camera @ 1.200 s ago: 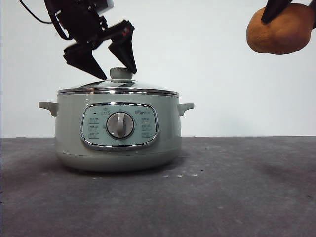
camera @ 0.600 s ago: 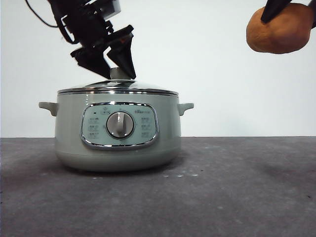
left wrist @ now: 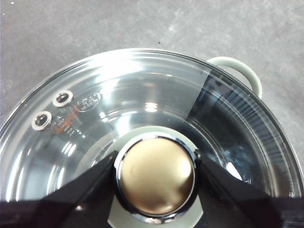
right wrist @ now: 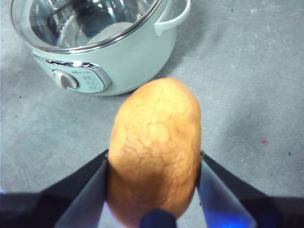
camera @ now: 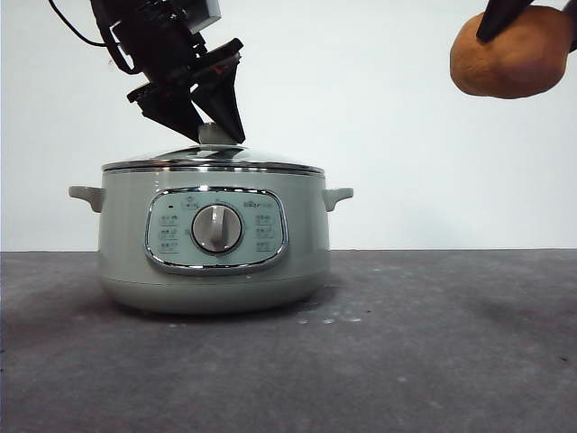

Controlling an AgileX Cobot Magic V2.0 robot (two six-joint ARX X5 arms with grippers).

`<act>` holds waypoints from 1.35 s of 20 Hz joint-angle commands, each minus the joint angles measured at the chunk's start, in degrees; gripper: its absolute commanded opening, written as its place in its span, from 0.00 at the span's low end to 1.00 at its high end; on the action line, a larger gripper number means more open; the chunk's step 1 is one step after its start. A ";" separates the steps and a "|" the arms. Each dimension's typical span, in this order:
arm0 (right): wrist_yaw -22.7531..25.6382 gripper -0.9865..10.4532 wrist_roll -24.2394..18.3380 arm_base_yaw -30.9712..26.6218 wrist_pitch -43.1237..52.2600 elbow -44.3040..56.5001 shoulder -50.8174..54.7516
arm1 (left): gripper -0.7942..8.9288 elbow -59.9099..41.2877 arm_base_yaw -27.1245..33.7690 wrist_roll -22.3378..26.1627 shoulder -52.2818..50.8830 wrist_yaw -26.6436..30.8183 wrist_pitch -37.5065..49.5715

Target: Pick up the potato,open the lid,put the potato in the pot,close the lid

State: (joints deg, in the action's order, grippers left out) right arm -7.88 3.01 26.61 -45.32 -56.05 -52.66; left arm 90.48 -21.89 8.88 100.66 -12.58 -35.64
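Standing on dark grey table (camera: 433,343), white wall (camera: 379,108) behind: pot (camera: 212,239); left end effector (camera: 206,122) clamping lid (camera: 213,162) knob, right end effector (right wrist: 153,190) clamping potato (right wrist: 154,149)

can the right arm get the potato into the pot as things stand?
Probably not yet. The lid sits on the pot, the left gripper closed on its knob. The right gripper holds the potato high, off to one side.

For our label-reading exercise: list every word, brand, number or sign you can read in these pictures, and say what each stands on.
Nothing can be read for certain.
Control panel of the pot: small icons and a brand mark above the dial, too small and blurred.
Lid: a faint stamped mark and orange print near two rivets, illegible.
Potato: no text.
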 commanded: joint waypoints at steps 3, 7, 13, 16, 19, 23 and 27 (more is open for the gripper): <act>0.04 0.08 0.00 0.00 1.03 -0.02 0.04 | 0.07 0.81 0.31 -1.33 -3.02 0.09 -1.53; 0.02 0.08 0.02 0.00 2.05 -0.02 0.02 | 0.07 0.81 0.59 -1.33 -7.54 -0.07 -1.33; -0.13 0.08 0.02 0.00 6.23 -0.02 -0.42 | 0.07 0.81 2.82 -1.31 -17.57 -1.14 -3.30; -2.51 0.08 0.63 0.00 11.78 -0.02 -3.15 | 0.07 0.81 4.83 -1.09 -23.65 -1.33 -6.29; -6.05 0.08 1.51 0.07 18.93 -0.11 -8.17 | 0.07 0.79 7.10 -0.55 -28.22 -1.33 -10.58; -8.33 0.08 1.36 0.13 20.74 -7.61 -18.25 | 0.07 0.44 8.57 0.39 -32.37 -1.42 -14.58; -9.27 0.08 -0.94 1.73 16.09 -22.29 -30.29 | 0.07 -3.93 8.63 0.22 -37.62 -2.82 -14.93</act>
State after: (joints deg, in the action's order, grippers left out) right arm -16.95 2.98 28.16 -29.41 -77.34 -81.89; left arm 86.35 -13.43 8.56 63.77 -14.68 -52.51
